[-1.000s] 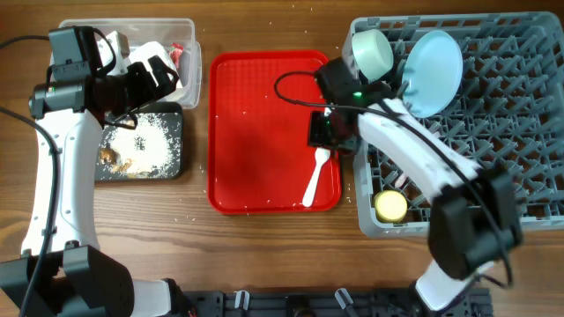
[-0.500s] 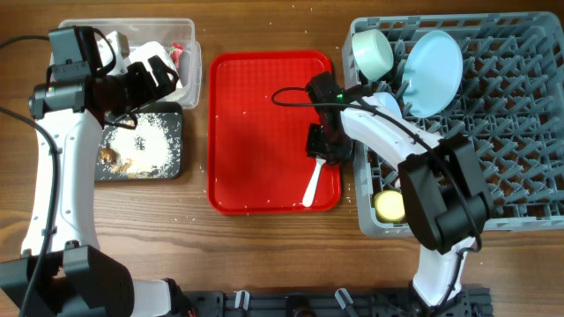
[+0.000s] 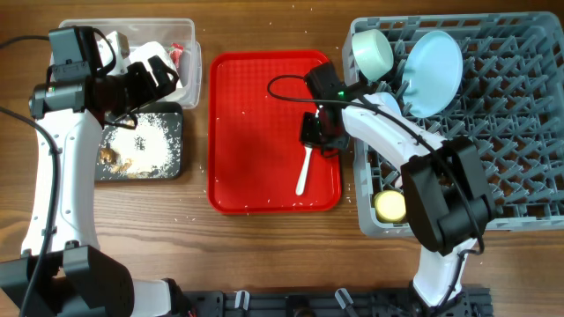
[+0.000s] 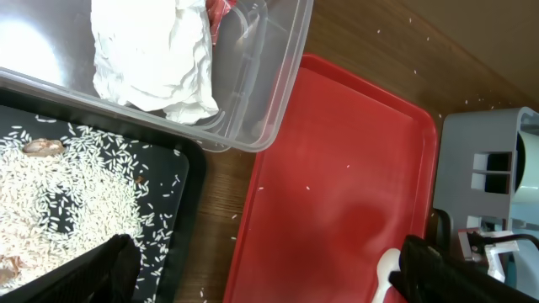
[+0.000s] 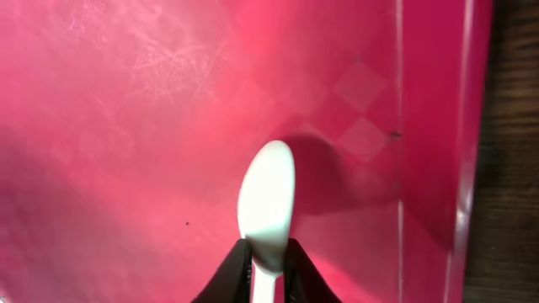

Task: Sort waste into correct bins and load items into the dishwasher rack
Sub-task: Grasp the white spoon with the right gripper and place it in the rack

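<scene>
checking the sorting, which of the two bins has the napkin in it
The clear plastic tub, holding the white napkin; the black tray beside it holds loose rice.

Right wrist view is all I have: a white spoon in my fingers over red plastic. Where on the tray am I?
Observer: Overhead shows the right gripper holding the white spoon over the right half of the red tray, close beside the dishwasher rack.
Operator: What's in that rack so far?
Observer: A mint-green bowl and a pale blue plate at its far edge, and a yellow cup in the near corner.
</scene>
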